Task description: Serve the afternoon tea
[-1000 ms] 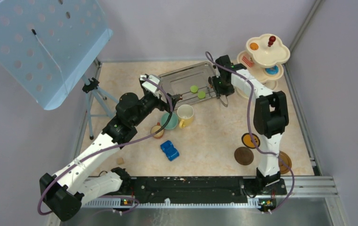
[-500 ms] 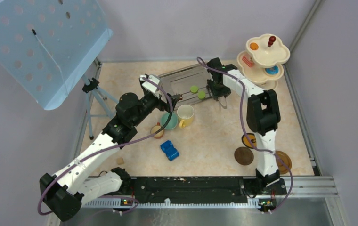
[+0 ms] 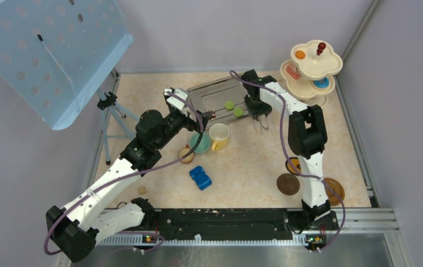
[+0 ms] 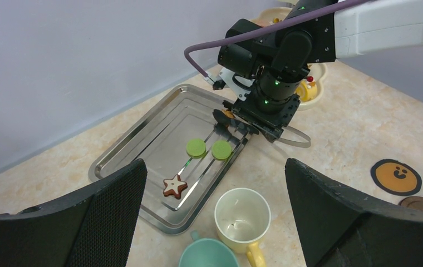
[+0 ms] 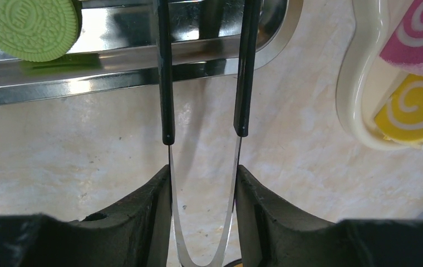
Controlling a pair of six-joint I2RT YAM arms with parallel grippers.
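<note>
A steel tray (image 3: 212, 92) at the back holds two green macarons (image 3: 229, 104) and a star cookie (image 4: 174, 186). My right gripper (image 5: 202, 178) is shut on the black tongs (image 5: 165, 83), squeezing the steel loop; the tong arms reach over the tray's right rim, beside a green macaron (image 5: 28, 25). The tong tips are out of view. My left gripper (image 4: 215, 167) hangs open above the yellow-and-cream mug (image 4: 242, 214) and teal cup (image 4: 206, 256), holding nothing. A small brown cup (image 3: 185, 154) stands left of them. The cream tiered stand (image 3: 312, 69) at the back right carries swirl cakes (image 5: 415, 111).
A blue toy car (image 3: 200, 177) lies near the table's middle front. Brown coasters (image 3: 288, 184) and an orange face coaster (image 3: 294, 165) sit by the right arm's base. A tripod with a perforated blue panel (image 3: 53, 50) stands at the left.
My right arm has turned and dipped a little with the tongs, staying at about the same spot, and its jaws have squeezed in slightly. The left arm has stayed put.
</note>
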